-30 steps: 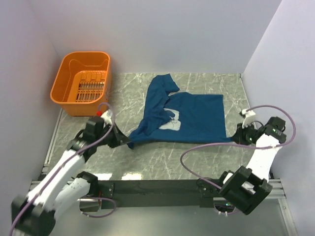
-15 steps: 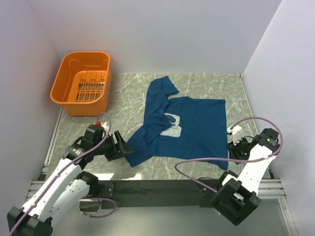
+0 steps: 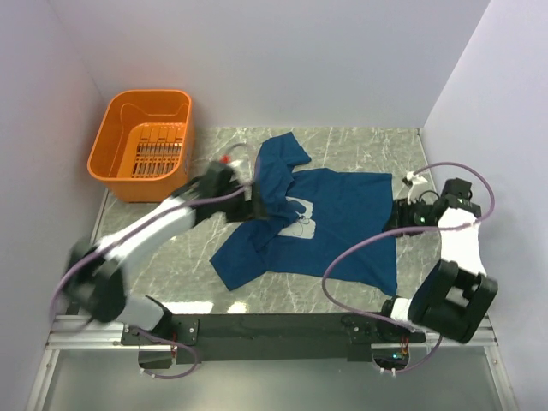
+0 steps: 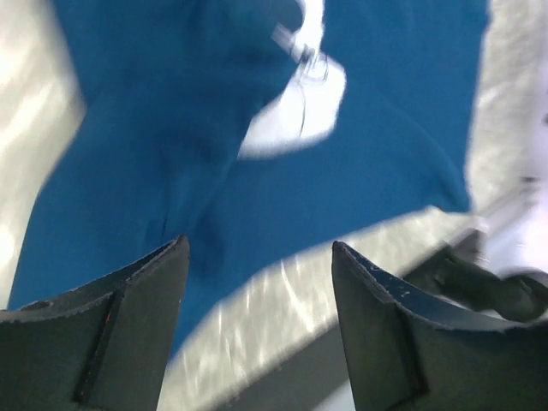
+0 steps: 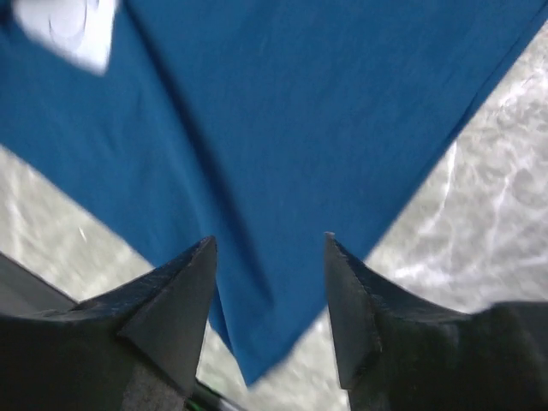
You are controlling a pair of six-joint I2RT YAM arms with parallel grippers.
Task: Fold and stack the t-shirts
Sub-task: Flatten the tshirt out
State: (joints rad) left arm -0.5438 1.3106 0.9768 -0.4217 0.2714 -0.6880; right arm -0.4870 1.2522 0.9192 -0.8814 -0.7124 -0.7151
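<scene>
Now the left gripper (image 4: 257,248) and right gripper (image 5: 270,240) are hovering, jaws apart, having just released the navy t-shirt (image 3: 342,214). It is lying rumpled beneath them, probably awaiting flattening.

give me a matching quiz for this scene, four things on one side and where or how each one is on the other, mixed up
Things:
1 t-shirt
2 basket
3 left claw
4 right claw

States:
A orange, far left of the table
B open, over the t-shirt's right edge
C dark blue, lying rumpled mid-table
D open, over the t-shirt's left part, by the pale print

Pairs: 1-C, 2-A, 3-D, 4-B
</scene>
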